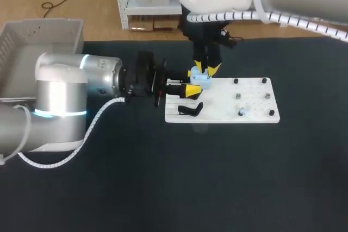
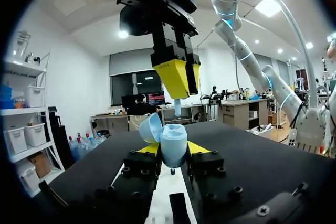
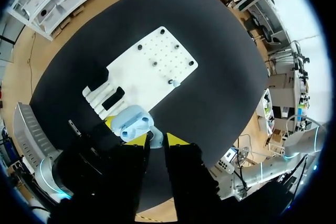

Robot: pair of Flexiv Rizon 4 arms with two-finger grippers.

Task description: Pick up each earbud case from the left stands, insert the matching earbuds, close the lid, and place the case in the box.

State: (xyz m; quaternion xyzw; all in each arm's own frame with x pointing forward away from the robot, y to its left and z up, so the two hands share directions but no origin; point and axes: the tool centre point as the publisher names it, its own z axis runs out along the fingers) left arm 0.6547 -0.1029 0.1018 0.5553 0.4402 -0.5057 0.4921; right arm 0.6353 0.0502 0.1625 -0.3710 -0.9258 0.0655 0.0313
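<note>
- The left gripper [image 1: 188, 87] comes in level from the left side and is closed on a light blue earbud case [image 1: 200, 79], one yellow tip against each side of it.
- In the left wrist view the case [image 2: 174, 146] stands upright between the left gripper's [image 2: 173, 150] tips, with its lid swung open to one side.
- The case is held just above the far-left corner of a white board [image 1: 251, 105] lying on the black table [image 1: 163, 177].
- The right gripper [image 1: 206, 70] hangs straight down right over the open case.
- Its fingers are narrow, pinching a small pale blue earbud [image 2: 178, 107] whose stem points down at the case.
- In the right wrist view that earbud [image 3: 155, 137] sits between the right gripper's [image 3: 156, 139] yellow tips, with the open case [image 3: 131, 121] just ahead of them.
- A black L shape shows in the slotted stands at the board's left end, just beside the left gripper.
- A second pale earbud [image 1: 241, 112] sits among the dark pegs on the right part of the board.
- A grey box [image 1: 49, 31] stands at the table's far left corner, well apart from the board.
</note>
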